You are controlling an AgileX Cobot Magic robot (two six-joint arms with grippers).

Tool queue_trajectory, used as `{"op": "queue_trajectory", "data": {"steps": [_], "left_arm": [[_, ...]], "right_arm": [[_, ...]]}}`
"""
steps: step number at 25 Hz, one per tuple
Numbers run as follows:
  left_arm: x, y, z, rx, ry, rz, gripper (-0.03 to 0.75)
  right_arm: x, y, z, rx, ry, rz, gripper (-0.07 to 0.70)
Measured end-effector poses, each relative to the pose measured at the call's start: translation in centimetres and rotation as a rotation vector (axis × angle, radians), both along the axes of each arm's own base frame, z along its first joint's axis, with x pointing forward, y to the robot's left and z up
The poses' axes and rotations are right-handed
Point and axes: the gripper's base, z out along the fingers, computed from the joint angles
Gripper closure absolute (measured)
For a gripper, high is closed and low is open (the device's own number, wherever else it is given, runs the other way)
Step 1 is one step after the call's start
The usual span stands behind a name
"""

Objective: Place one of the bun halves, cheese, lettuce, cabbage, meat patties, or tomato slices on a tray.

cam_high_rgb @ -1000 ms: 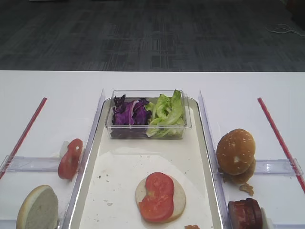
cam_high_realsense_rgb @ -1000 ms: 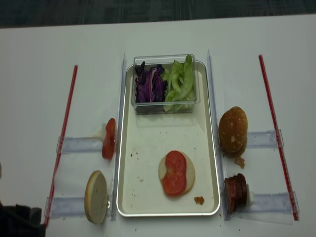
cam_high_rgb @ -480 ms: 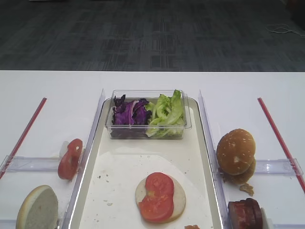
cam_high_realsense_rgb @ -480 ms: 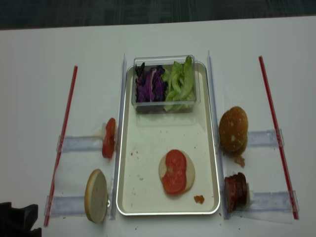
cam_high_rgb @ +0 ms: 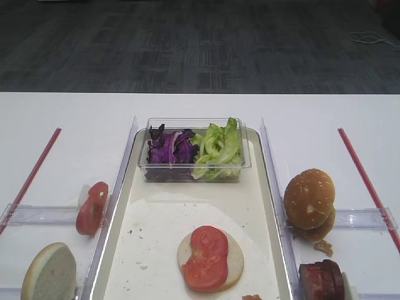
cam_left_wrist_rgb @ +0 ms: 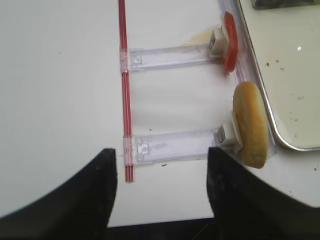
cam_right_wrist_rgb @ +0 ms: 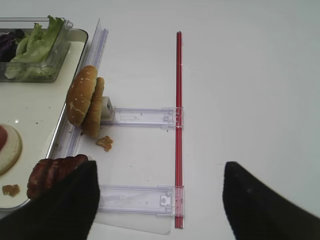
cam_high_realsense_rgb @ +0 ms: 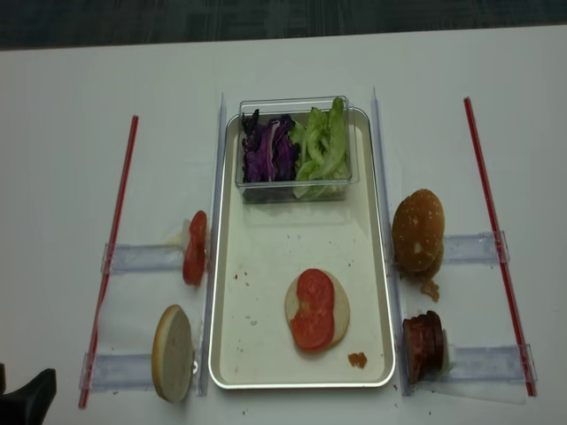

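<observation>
The tray (cam_high_realsense_rgb: 266, 257) holds a pale bun half (cam_high_realsense_rgb: 340, 312) topped with tomato slices (cam_high_realsense_rgb: 314, 308). At its far end a clear tub holds cabbage (cam_high_realsense_rgb: 270, 150) and lettuce (cam_high_realsense_rgb: 323, 150). Left of the tray, a tomato slice (cam_left_wrist_rgb: 229, 35) and a bun half (cam_left_wrist_rgb: 251, 124) stand on edge on clear racks. On the right are golden domed bun halves (cam_right_wrist_rgb: 82, 97) and meat patties (cam_right_wrist_rgb: 50, 172). Cheese is out of view. My left gripper (cam_left_wrist_rgb: 162, 200) is open and empty near the table's front left corner. My right gripper (cam_right_wrist_rgb: 160, 205) is open and empty beside the patties.
Red strips (cam_high_realsense_rgb: 111, 257) (cam_high_realsense_rgb: 496, 239) run along both outer sides, crossed by clear plastic racks (cam_high_realsense_rgb: 142, 258) (cam_high_realsense_rgb: 483, 361). Crumbs lie on the tray (cam_high_realsense_rgb: 357, 359) and beside the right buns (cam_right_wrist_rgb: 104, 143). The table's front edge (cam_left_wrist_rgb: 165, 220) is close under the left gripper.
In the realsense view the left gripper has drawn back toward the bottom left corner and shows less. Nothing else has moved.
</observation>
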Motion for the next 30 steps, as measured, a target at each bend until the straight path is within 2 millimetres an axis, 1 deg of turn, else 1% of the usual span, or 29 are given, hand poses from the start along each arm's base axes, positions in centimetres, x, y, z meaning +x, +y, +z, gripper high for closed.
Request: {"op": "queue_trajectory", "data": {"steps": [6,9,15,21,30], "left_arm": [[-2.0,0.0,0.0,0.001,-0.126,0.000,0.339],[-2.6,0.0,0.0,0.001,-0.167,0.000,0.339],[-2.7,0.0,-0.1,-0.005,-0.170,0.004,0.339],[-2.7,0.4,-0.1,-0.028,-0.172,0.078,0.339],[-2.7,0.4,-0.1,-0.031,-0.172,0.085,0.339]], "right_arm": [[0.0,0.0,0.0,0.000,0.000,0.000,0.101],[0.0,0.0,0.0,0.000,0.000,0.000,0.101],[0.0,0.0,0.0,0.000,0.000,0.000,0.101],[0.0,0.0,0.0,0.000,0.000,0.000,0.101],[0.0,0.0,0.0,0.000,0.000,0.000,0.101]]}}
